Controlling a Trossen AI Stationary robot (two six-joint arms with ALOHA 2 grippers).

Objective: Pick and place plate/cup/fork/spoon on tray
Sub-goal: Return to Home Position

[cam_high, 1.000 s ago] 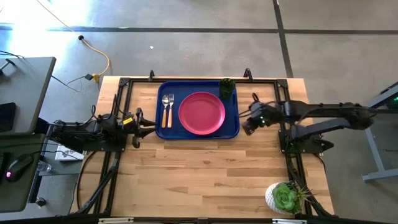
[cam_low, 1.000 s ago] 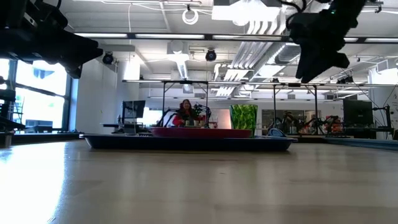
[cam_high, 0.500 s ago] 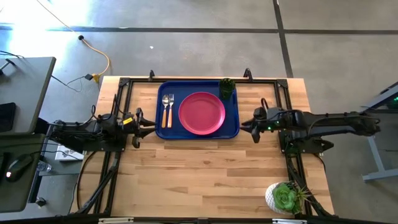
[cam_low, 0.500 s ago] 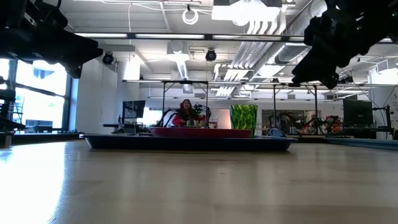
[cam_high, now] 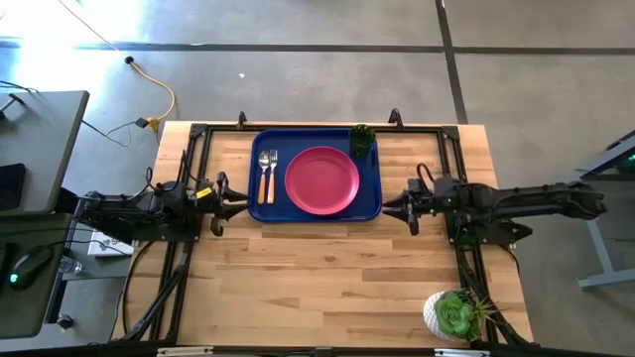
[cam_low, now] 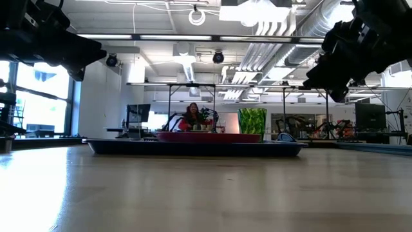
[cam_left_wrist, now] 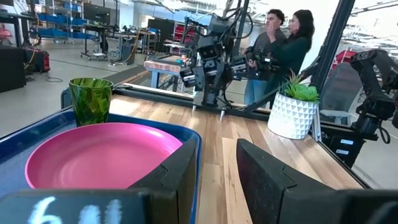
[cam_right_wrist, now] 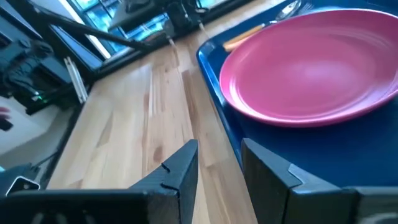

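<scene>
Pale butcher-block table (cam_high: pixel 327 278) in the foreground, wood grain running across it, and a white faceted pot with a green succulent (cam_high: pixel 454 315) sits at the near right corner. Further up, the left gripper (cam_high: pixel 241 204) waits just off the tray's left edge, fingers parted with nothing between them. The right gripper (cam_high: pixel 390 207) sits just off the tray's right edge, jaws likewise spread and empty; since a second ago it has shifted a little toward the near side, straightening out along the table, while the left arm has not budged. Between them lies the dark blue tray (cam_high: pixel 373 203), glossy plastic with rounded corners and a raised rim. On it, the round pink-red plate (cam_high: pixel 321 179) sits in the middle, the spoon (cam_high: pixel 264 175) and the fork (cam_high: pixel 272 175) lie side by side at the left, metal ends away, orange handles near. The translucent green cup (cam_high: pixel 362 140) stands upright in the far right corner. Beyond: grey concrete floor, a yellow cable (cam_high: pixel 159 99), and in the low view a bright workshop with a seated person (cam_low: pixel 191 116).
</scene>
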